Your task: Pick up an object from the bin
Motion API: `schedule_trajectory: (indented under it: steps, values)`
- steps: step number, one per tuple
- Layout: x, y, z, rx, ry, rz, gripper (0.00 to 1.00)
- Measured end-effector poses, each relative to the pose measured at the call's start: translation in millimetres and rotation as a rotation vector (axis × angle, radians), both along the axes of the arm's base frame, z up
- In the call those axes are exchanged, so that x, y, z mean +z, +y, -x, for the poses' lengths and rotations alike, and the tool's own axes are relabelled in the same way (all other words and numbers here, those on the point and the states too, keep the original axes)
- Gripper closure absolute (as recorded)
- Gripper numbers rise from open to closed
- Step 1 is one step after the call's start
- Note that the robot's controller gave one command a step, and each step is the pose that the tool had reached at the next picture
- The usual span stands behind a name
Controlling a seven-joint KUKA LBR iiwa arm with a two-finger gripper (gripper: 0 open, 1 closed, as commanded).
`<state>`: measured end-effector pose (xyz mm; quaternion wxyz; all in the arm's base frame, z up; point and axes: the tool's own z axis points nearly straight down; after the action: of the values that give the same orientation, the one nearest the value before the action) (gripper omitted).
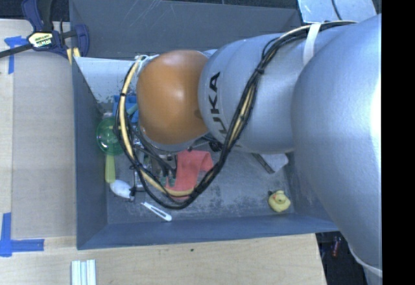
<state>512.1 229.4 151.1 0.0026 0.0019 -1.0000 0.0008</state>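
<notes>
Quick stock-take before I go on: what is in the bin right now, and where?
bin: one, grey, centre of view
green see-through thing: one, green, by the left wall
yellow-green stick: one, just below the green thing
white lump: one, white, lower left
white stick: one, white, near the front wall
blue thing: one, blue, upper left, partly under the cover
red thing: one, red-pink, mid-floor beside the tool
small yellow thing: one, yellow, lower right
arm: one, silver-grey, from the right
orange cover: one, at the wrist
tool: one, dark, under the cover, largely hidden
</notes>
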Motion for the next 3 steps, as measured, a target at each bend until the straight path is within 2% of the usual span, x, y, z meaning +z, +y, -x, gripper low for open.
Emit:
schedule_trajectory:
  steps: [1,2,3]
  values:
    - [5.3,-0.9,-1.8,-0.005,-0.007,-0.003,0.0]
    - [80.6,7.7,-7.5,-0.066,-0.006,-0.003,0.0]
    - [74.7,-8.1,-17.2,-0.017,-0.001,0.0,0.0]
